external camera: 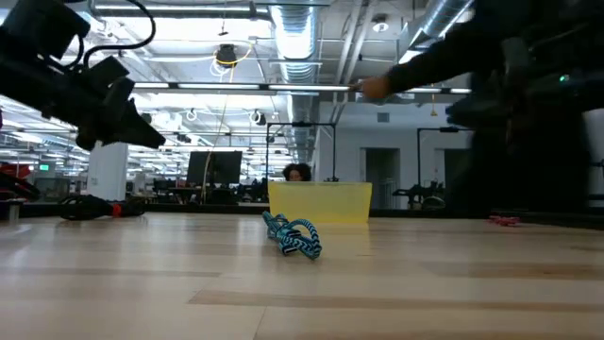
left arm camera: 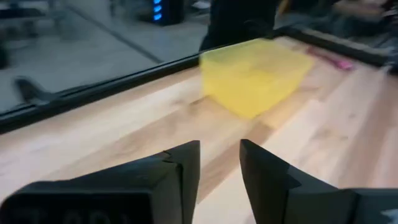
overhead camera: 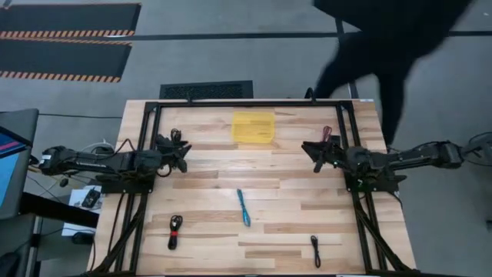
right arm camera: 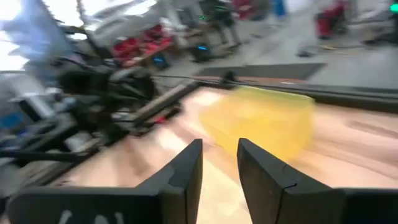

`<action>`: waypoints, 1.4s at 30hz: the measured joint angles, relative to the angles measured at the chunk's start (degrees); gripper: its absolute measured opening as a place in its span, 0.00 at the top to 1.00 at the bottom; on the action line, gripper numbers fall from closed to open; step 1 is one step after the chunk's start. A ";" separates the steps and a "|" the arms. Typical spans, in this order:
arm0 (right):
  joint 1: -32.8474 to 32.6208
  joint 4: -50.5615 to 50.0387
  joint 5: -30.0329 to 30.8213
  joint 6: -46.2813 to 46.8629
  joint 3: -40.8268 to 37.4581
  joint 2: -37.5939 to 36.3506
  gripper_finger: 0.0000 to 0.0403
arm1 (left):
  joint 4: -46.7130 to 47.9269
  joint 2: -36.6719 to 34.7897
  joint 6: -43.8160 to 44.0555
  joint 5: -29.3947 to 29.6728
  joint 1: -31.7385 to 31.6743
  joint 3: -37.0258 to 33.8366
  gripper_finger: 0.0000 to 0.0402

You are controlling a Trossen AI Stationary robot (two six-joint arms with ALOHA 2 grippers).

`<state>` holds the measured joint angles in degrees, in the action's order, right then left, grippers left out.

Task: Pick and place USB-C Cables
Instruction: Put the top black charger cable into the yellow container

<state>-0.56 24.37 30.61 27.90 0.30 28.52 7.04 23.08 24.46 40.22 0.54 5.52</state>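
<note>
A light-blue cable (overhead camera: pixel 244 208) lies coiled at the table's middle and also shows in the low view (external camera: pixel 293 236). A black-and-red cable (overhead camera: pixel 175 231) lies near left, a black cable (overhead camera: pixel 315 250) near right. A dark red cable (overhead camera: pixel 327 135) lies just beyond my right gripper, and a dark cable (overhead camera: pixel 175 135) just beyond my left gripper. My left gripper (overhead camera: pixel 184 155) hovers left of the middle, empty, with a narrow gap between its fingers (left arm camera: pixel 219 165). My right gripper (overhead camera: pixel 311 155) faces it from the right, also narrowly open and empty (right arm camera: pixel 219 162).
A yellow bin (overhead camera: pixel 254 127) stands at the far middle of the table, between the two grippers' lines of sight (left arm camera: pixel 258 74). A person in dark clothes (overhead camera: pixel 384 38) is on the floor beyond the far right corner, with an arm out. A black frame (overhead camera: pixel 246 101) edges the table.
</note>
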 joint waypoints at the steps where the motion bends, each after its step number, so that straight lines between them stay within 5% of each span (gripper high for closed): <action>1: 0.33 0.52 1.64 0.13 0.00 1.26 0.66 | 2.62 0.52 1.46 0.93 0.00 1.28 0.72; 6: 4.29 3.84 6.91 0.13 1.34 6.25 0.63 | 14.27 3.94 10.26 5.11 -1.94 6.01 0.67; 14: 8.97 11.90 -0.23 -4.03 6.52 15.06 0.60 | 16.00 13.31 19.51 3.40 -8.59 6.79 0.66; 22: 9.72 14.44 -0.80 -10.55 13.52 25.61 0.60 | 15.54 22.34 21.24 -5.73 -15.76 6.84 0.66; 42: 9.08 13.54 -2.32 -20.74 31.56 48.71 0.59 | 15.61 24.90 16.73 -8.85 -19.39 6.97 0.66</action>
<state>8.52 37.91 28.28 7.16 31.86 77.23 22.66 47.99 41.19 31.37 -18.85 12.49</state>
